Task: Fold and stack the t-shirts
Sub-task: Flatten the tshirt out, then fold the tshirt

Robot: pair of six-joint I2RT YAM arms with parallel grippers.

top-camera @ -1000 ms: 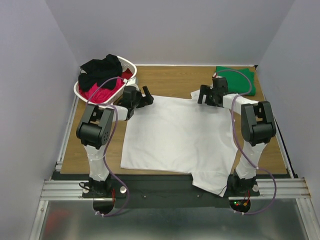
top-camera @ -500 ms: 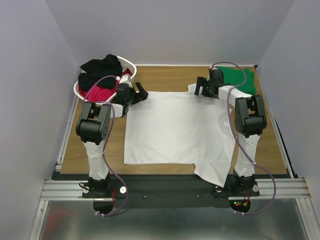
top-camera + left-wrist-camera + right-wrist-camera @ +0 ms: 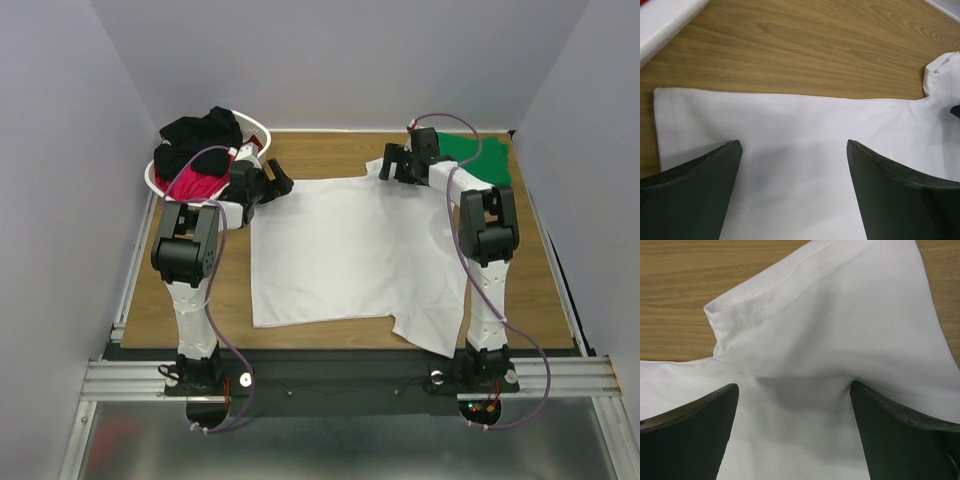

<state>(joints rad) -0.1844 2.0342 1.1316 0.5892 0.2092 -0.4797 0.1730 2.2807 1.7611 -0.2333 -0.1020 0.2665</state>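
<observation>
We see the left gripper (image 3: 792, 146) and right gripper (image 3: 794, 387) spread apart, white t-shirt (image 3: 340, 250) beneath each; wrist views cut off their fingers.

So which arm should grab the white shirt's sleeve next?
Probably right: the right gripper, open, hangs directly over the far sleeve of the white t-shirt, while the left gripper, also open, sits over its plain far-left corner.

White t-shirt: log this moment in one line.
white t-shirt: spread out | left gripper: open, above its far left corner | right gripper: open, above its far sleeve | green t-shirt: folded, far right
</observation>
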